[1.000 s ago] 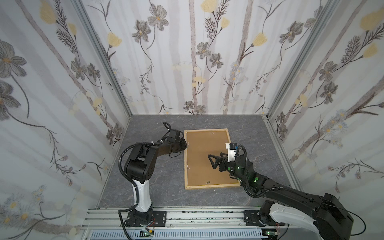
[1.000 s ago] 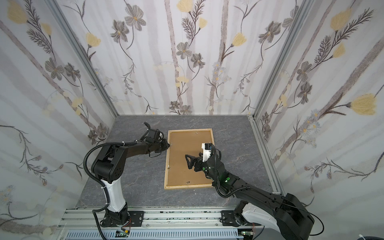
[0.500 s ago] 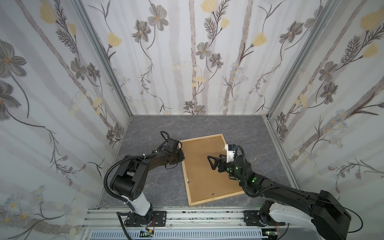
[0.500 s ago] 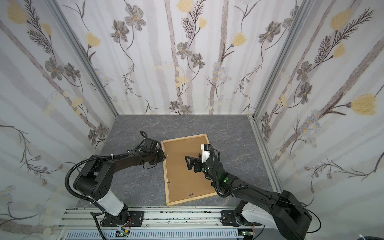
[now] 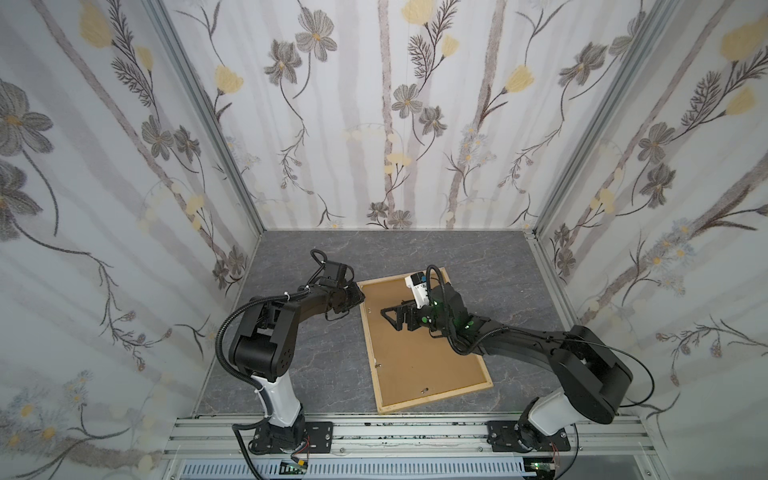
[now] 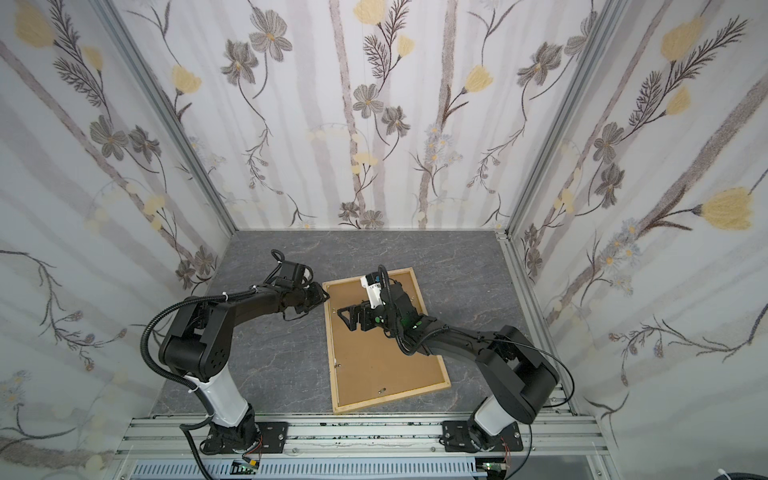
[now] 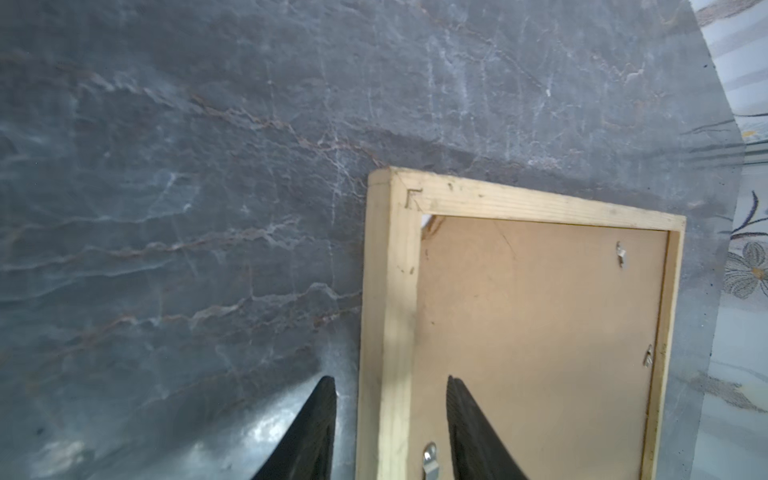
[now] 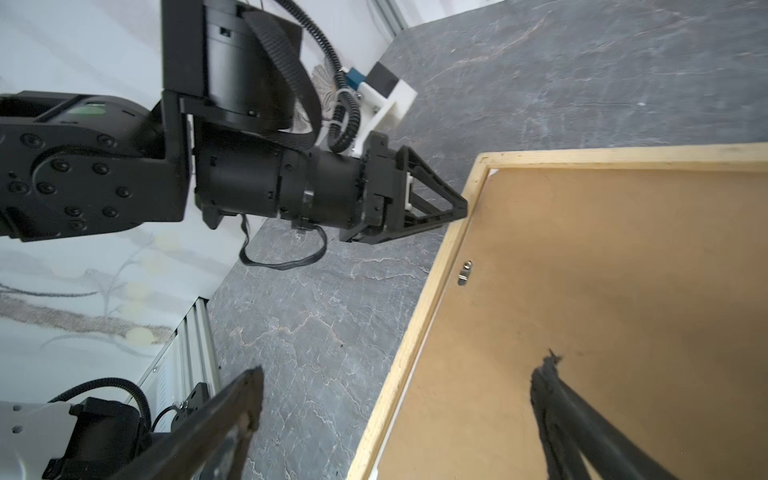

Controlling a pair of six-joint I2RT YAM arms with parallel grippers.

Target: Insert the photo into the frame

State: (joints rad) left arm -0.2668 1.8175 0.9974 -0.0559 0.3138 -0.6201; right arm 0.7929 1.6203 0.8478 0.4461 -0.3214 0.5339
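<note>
One frame (image 5: 434, 398) lies flat, long axis slanting far-left to near-right.

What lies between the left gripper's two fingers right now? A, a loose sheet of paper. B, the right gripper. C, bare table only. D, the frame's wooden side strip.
D: in the left wrist view the frame's pale wood strip runs between the left gripper's parted fingers, with a gap showing on each side.

No legible text, brand or number anywhere; tiny dark print on the white camera mount (image 5: 419, 286), too small to read.
</note>
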